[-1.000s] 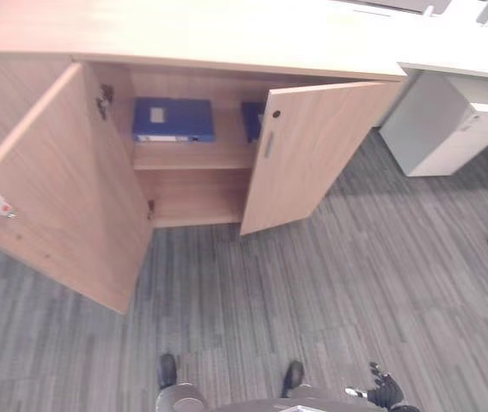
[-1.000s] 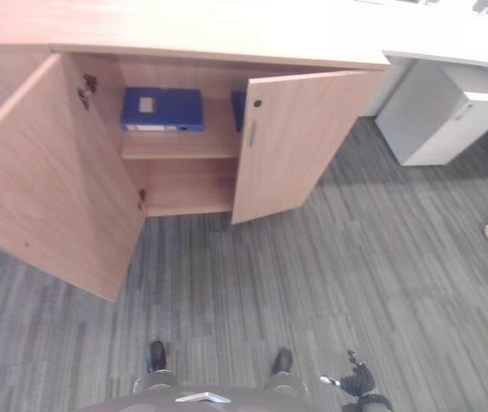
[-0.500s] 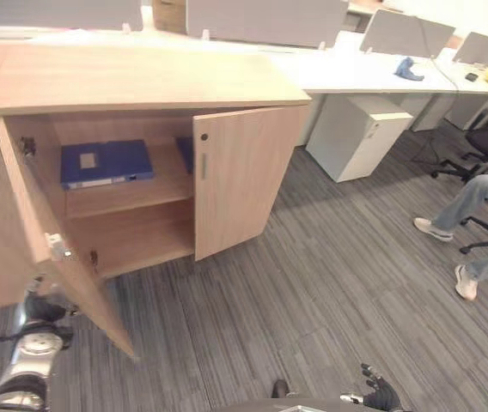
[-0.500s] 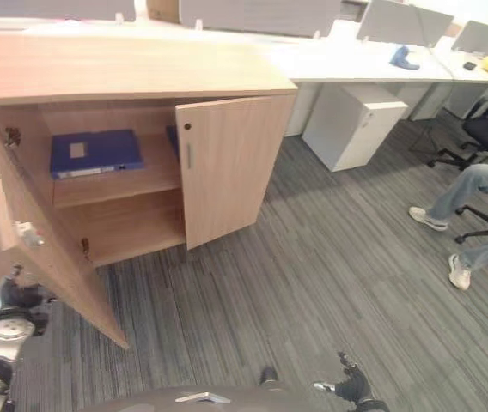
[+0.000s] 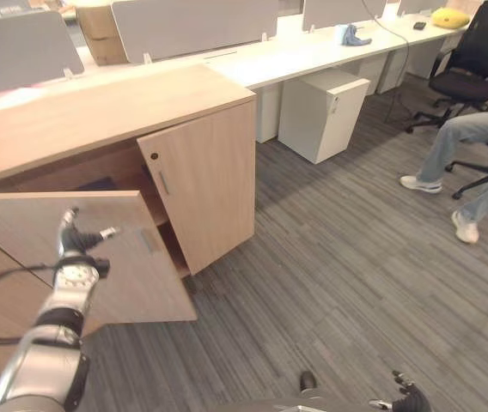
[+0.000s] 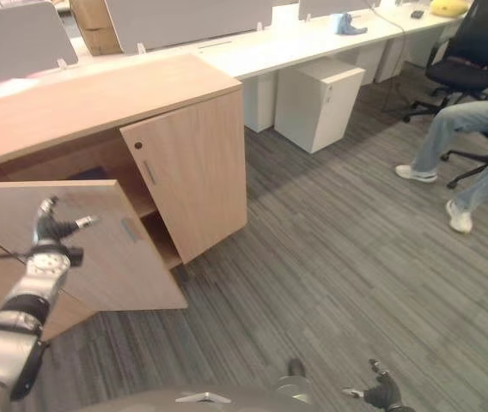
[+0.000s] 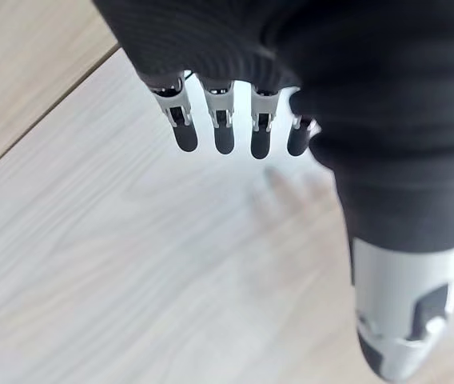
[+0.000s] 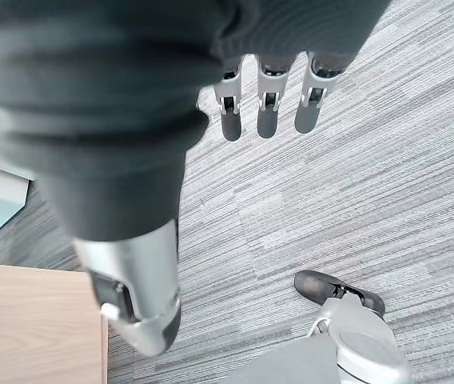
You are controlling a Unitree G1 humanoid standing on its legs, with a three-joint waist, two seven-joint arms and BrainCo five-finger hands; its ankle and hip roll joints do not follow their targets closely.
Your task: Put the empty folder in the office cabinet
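The view has swung right since a moment ago; the left hand (image 5: pixel 76 242), fingers straight and relaxed, now rests against the left door (image 5: pixel 98 257) of the wooden office cabinet (image 5: pixel 115 112); the blue folder (image 5: pixel 98 183) lies on its shelf, nearly hidden; closing remains; the right hand (image 8: pixel 263 104) hangs loosely spread over ribbed grey carpet (image 5: pixel 356 257).

floor: I've got grey striped carpet (image 5: pixel 338 257) everywhere | on it: wood cabinet (image 5: pixel 98 120) with both doors swung open, white drawer unit (image 5: pixel 321 116) tucked under the long white desk (image 5: pixel 295 56), black office chair (image 5: pixel 472 73), seated person's white shoes (image 5: pixel 420 184) planted nearby
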